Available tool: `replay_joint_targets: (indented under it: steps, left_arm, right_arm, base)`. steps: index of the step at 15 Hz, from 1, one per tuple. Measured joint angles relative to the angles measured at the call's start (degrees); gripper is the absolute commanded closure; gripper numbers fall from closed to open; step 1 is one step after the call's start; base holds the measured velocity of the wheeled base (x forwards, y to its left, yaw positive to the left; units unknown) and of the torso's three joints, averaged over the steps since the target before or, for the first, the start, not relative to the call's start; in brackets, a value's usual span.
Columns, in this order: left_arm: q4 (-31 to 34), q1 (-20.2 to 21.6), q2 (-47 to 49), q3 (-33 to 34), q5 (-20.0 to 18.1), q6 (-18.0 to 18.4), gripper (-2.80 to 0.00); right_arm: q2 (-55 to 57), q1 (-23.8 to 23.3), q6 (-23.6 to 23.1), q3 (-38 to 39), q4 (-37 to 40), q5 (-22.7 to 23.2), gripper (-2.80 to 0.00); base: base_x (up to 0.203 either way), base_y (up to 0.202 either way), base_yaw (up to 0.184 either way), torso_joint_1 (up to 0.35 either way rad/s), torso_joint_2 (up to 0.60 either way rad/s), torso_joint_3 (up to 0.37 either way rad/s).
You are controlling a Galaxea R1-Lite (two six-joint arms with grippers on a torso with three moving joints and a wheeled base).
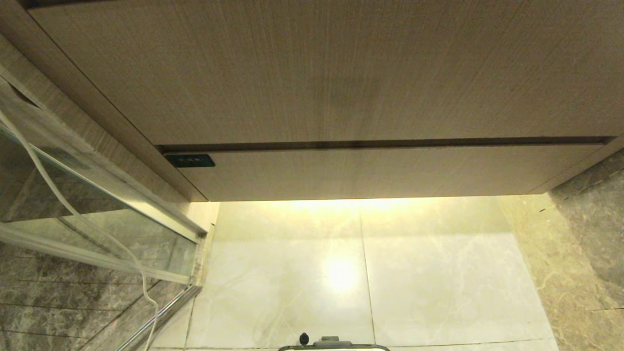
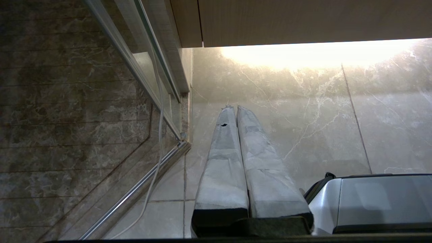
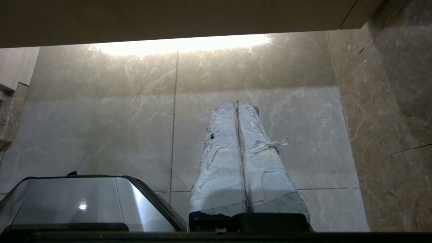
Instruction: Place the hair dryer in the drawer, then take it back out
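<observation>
Drawer [image 1: 370,170] mid-frame shut, hair dryer unseen; left gripper [image 2: 236,109] and right gripper [image 3: 237,104] both pressed together, empty; your closed fingertips may skid off its handleless front.

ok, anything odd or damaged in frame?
Tape wrap on the right gripper fingers is torn and frayed; the left gripper has one small hole. Drawer sits shut, nothing spilled. No hair dryer in view.

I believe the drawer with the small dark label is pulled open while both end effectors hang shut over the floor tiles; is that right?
Not quite: the head view shows the drawer closed, its front flush under the taller panel. The rest holds: the left end effector and right end effector are shut over the floor tiles.
</observation>
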Motion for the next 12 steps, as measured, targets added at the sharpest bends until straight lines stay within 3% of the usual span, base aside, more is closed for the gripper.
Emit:
replay_joint_targets:
  steps: [12]
  left_arm:
    - [0.0, 0.0, 0.0, 0.0, 0.0, 0.0, 0.00]
  right_arm:
    - [0.0, 0.0, -0.3, 0.0, 0.2, 0.1, 0.00]
  base:
    - [0.000, 0.000, 0.000, 0.000, 0.00, 0.000]
